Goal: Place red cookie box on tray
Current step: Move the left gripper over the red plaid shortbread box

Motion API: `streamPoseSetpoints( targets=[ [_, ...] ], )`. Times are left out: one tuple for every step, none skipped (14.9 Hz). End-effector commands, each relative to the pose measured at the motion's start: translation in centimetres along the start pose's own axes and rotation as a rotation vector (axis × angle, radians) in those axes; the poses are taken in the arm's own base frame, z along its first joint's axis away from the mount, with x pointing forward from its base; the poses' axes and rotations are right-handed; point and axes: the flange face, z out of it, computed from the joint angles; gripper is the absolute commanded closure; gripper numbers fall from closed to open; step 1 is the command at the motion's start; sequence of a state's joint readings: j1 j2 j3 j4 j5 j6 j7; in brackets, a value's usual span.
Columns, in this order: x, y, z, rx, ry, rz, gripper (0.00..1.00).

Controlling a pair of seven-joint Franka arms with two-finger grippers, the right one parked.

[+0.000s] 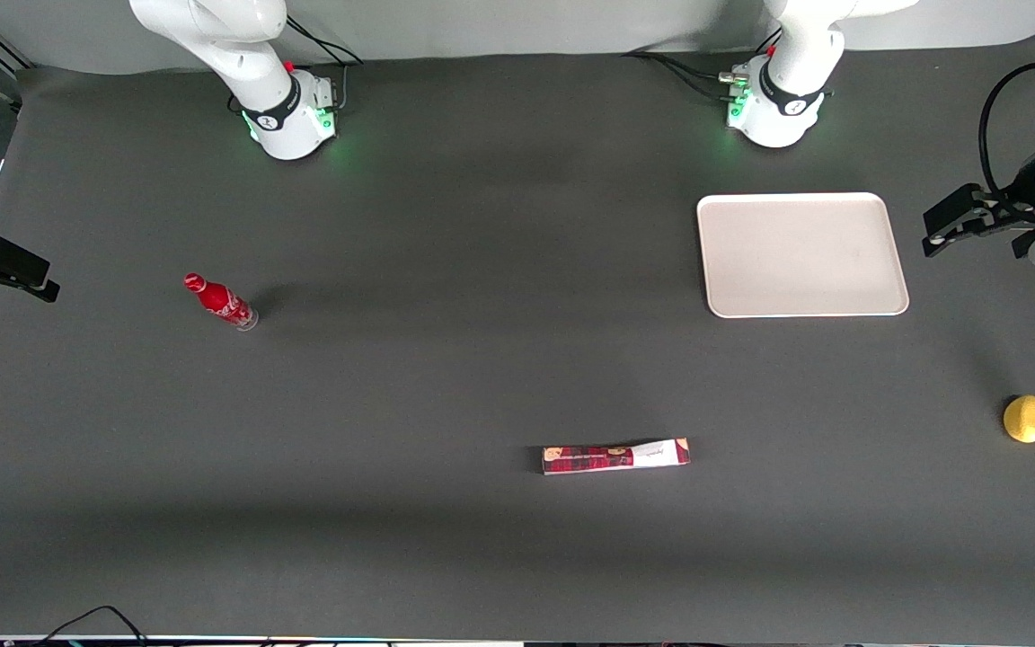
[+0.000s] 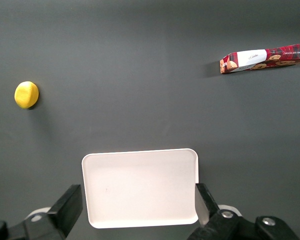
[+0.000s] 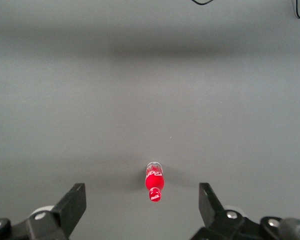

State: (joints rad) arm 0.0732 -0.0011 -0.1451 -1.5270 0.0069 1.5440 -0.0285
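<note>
The red cookie box [image 1: 616, 456] lies flat on the dark table, nearer to the front camera than the tray; the left wrist view shows it too [image 2: 265, 58], white labelled end toward the tray. Nothing lies on the cream-white tray [image 1: 802, 254] in front of the working arm's base. My left gripper [image 1: 944, 226] hangs high at the working arm's end of the table, beside the tray and well away from the box. Its fingers stand wide open with nothing between them, and the wrist view frames the tray [image 2: 140, 170] between the gripper's [image 2: 137, 200] fingers.
A yellow lemon-like ball [image 1: 1027, 419] sits near the working arm's end of the table, also seen from the wrist [image 2: 26, 94]. A small red bottle [image 1: 221, 303] lies toward the parked arm's end. Both arm bases stand along the table edge farthest from the front camera.
</note>
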Motion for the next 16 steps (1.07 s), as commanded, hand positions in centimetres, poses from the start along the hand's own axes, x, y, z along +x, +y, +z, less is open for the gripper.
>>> streamPoseSetpoints(
  targets=[
    [-0.2,0.0,-0.7,0.0,0.006,-0.001,0.0],
    [-0.2,0.1,-0.5,-0.003,0.005,0.003,0.0],
    [0.0,0.6,-0.3,-0.006,0.006,0.015,0.0],
    [0.2,1.4,-0.2,-0.007,0.013,0.032,0.0],
    [0.7,2.2,0.6,-0.01,0.004,0.049,0.0],
    [1.1,4.2,1.5,-0.013,-0.007,0.106,0.0],
    [1.8,5.7,2.4,-0.019,-0.008,0.18,0.0],
    [2.7,7.7,3.2,-0.026,0.01,0.284,0.0],
    [3.7,9.4,4.3,-0.031,0.023,0.386,0.0],
    [4.9,11.5,5.9,-0.042,0.028,0.477,0.0],
    [6.2,13.0,7.8,-0.052,0.031,0.552,0.0],
    [7.5,14.2,10.2,-0.057,0.022,0.634,0.0],
    [8.8,15.3,13.1,-0.056,0.014,0.724,0.0],
    [10.0,16.1,15.7,-0.054,0.028,0.801,0.0],
    [10.9,17.5,18.3,-0.052,0.047,0.879,0.0],
    [11.7,19.1,20.6,-0.044,0.055,0.951,0.0]
  ],
)
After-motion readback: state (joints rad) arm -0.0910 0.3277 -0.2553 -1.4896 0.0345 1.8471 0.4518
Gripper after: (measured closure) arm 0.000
